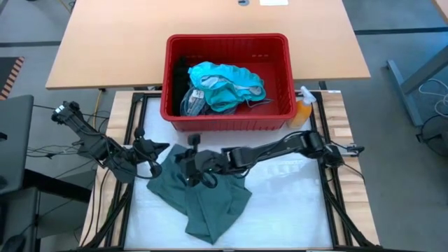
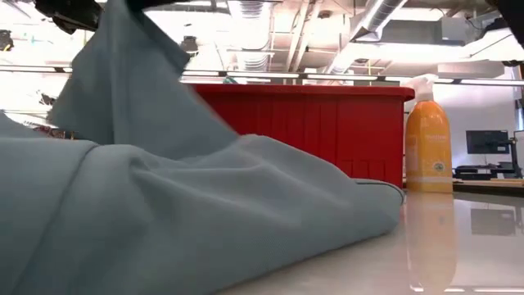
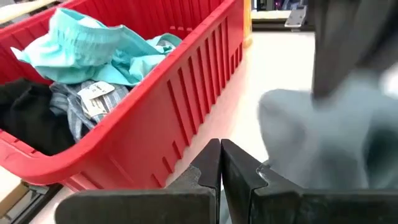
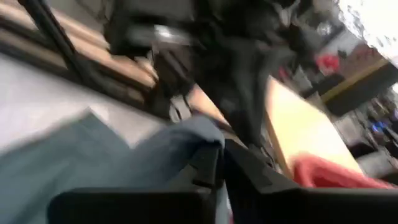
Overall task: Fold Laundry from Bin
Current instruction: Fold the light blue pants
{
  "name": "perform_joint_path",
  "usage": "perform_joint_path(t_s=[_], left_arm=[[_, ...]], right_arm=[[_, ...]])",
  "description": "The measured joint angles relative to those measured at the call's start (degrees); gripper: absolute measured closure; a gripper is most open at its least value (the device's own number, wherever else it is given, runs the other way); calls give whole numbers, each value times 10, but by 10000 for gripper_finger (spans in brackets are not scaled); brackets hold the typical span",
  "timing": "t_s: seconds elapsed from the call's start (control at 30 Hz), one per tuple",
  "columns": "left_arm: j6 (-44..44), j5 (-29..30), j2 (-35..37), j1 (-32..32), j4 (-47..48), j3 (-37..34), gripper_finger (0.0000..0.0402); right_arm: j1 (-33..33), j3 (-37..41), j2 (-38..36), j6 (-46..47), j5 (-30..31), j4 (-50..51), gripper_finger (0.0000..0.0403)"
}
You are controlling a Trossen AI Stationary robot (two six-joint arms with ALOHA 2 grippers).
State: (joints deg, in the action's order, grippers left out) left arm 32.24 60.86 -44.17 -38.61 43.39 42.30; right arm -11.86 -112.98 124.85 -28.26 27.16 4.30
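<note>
The bin (image 1: 227,123) is a red slotted basket at the table's far middle. It holds teal garments (image 1: 224,84), a striped cloth (image 3: 81,102) and a black one (image 3: 25,118). A dull grey-green garment (image 1: 210,199) lies crumpled on the white table in front of the bin. My right gripper (image 1: 187,162) reaches across from the right and is shut on the garment's far left part. My left gripper (image 1: 162,148) is shut just left of the garment, with nothing between its fingers (image 3: 211,163). My right gripper pinches a raised bunch of the grey-green garment (image 4: 198,132) between its two fingers; one layer or several, I cannot tell. The fingers come from the table's right, slanting a little downward. The cloth rises in a peak (image 2: 123,57) to the gripper, and the rest (image 2: 205,213) lies on the table.
An orange spray bottle (image 1: 302,110) stands at the bin's right near corner. A wooden desk (image 1: 105,56) lies beyond the bin. Bare white table surface (image 1: 287,203) stretches to the right of the garment.
</note>
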Motion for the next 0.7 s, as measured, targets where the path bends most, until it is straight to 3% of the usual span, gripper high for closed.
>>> perform_joint_path(t_s=[0.1, 0.27, 0.33, 0.43, 0.57, 0.7], left_arm=[[29, 2, 9, 0, 37, 0, 400], [58, 29, 29, 0, 76, 0, 400], [55, 31, 31, 0, 72, 0, 400], [34, 24, 33, 0, 54, 0, 400], [-50, -29, 19, -3, -46, 0, 400], [-178, -149, -48, -10, -234, 1, 400]], right_arm=[[-2, -11, 25, 9, -31, 15, 305], [-4, -40, 41, 61, -158, 83, 224], [-5, -41, 26, 68, -152, 114, 192], [-15, -41, -25, 71, -95, 221, 159], [-31, -41, -127, 166, -99, 433, 150], [-63, 25, -216, 330, -142, 598, 155]])
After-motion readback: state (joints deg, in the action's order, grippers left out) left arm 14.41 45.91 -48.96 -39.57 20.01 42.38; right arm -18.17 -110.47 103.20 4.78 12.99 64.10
